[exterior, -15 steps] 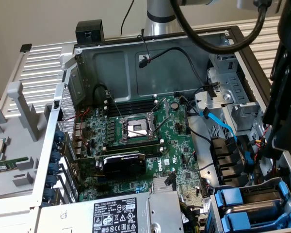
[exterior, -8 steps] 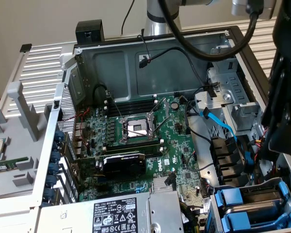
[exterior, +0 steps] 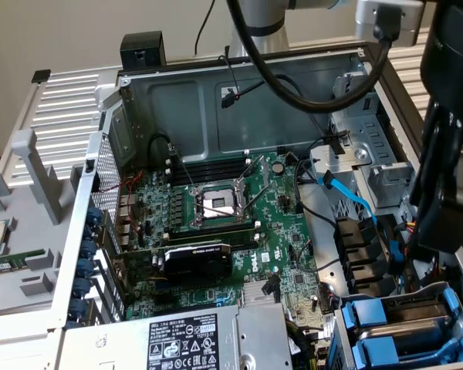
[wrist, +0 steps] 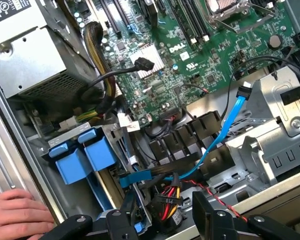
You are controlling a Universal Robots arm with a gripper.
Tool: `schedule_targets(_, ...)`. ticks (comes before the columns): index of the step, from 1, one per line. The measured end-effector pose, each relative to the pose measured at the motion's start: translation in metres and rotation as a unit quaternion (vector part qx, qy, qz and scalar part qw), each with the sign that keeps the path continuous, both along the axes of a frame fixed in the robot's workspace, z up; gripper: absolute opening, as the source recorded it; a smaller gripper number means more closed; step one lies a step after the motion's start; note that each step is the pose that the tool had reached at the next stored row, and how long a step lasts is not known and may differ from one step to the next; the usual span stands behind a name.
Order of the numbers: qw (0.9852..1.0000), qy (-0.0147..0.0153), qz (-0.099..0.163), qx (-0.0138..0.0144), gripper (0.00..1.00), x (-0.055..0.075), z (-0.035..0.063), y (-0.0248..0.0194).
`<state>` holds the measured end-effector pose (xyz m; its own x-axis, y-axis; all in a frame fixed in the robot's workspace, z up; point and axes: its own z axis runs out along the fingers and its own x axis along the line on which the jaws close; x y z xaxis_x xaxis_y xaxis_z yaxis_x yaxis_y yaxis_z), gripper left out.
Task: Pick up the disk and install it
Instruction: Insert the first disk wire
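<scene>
Our black two-fingered gripper (wrist: 162,217) hangs with its jaws spread wide and nothing between them, just above a bundle of red, yellow and black power wires (wrist: 169,200). The disk (wrist: 101,149), a silver-grey drive in a blue plastic carrier, stands near it in the grey metal drive cage (wrist: 65,139). That is at five o'clock from the green motherboard (exterior: 216,231) in the exterior view, with a second blue-tabbed carrier (wrist: 70,165) touching its side.

To reach it well, we judge the jaws should straddle the blue end tabs squarely. They should also stay clear of the light-blue flat data cable (wrist: 225,127) and of the person's hand (wrist: 17,215) on the case edge. The open grey steel computer case (exterior: 239,92) also holds a black graphics card (exterior: 197,262) and a silver power supply box (exterior: 216,339).
</scene>
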<state>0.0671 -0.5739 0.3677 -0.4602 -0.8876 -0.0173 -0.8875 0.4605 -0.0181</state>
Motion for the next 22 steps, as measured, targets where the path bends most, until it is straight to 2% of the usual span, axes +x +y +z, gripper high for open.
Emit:
schedule_targets(9, 0.9998, -0.0021, -0.02, 0.0, 0.57, 0.0, -0.0123, 0.0028)
schedule_targets(13, 0.9997, -0.0027, -0.025, 0.0001, 0.57, 0.0, -0.0148, 0.0038)
schedule_targets(14, 0.9997, -0.0027, -0.025, 0.0, 0.49, 0.0, -0.015, 0.004)
schedule_targets(15, 0.9997, -0.0027, -0.026, 0.0002, 0.49, 0.0, -0.0153, 0.0042)
schedule_targets(17, 0.9996, -0.0027, -0.026, 0.0, 0.36, 0.0, -0.0152, 0.0043)
schedule_targets(20, 0.9996, -0.0028, -0.027, 0.0, 0.35, 0.0, -0.0152, 0.005)
schedule_targets(22, 0.9996, -0.0031, -0.027, 0.0, 0.35, 0.0, -0.0152, 0.0072)
